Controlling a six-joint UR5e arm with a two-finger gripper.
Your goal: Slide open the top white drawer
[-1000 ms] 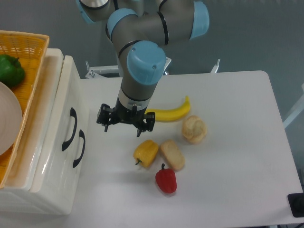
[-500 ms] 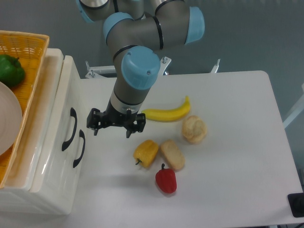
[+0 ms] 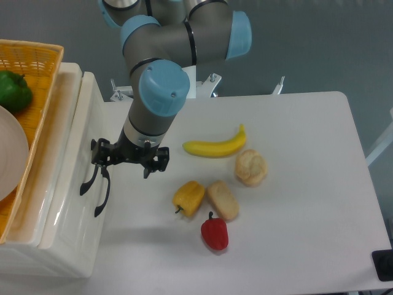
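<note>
A white desk (image 3: 295,203) filled most of the view under a plain grey-blue wall (image 3: 319,43), spreading out to the right of the pincer (image 3: 127,163) and below it. To the pincer's left stood a glossy cream-white cabinet (image 3: 55,246), seen from above, with an orange wicker basket (image 3: 37,74) on its top, up and to the left of the pincer; in the basket lay a green pepper (image 3: 13,89) and part of a white plate (image 3: 11,153). The grey and light-blue arm (image 3: 156,92) reached down from the top of the view to the pincer, whose black fingers were spread apart with nothing between them. The top white drawer (image 3: 77,141) lay immediately left of the pincer, its front flush with the cabinet, and the pincer's left finger overlapped the upper end of the drawer's curved black handle (image 3: 91,172); whether it touched the handle could not be told. The lower drawer's handle (image 3: 103,195) sat just below the pincer. To the right of the pincer lay a banana (image 3: 215,146) and, farther off, a bread roll (image 3: 251,167). Below and to its right were a yellow pepper (image 3: 189,197), a piece of bread (image 3: 223,200) and a red pepper (image 3: 214,232).
</note>
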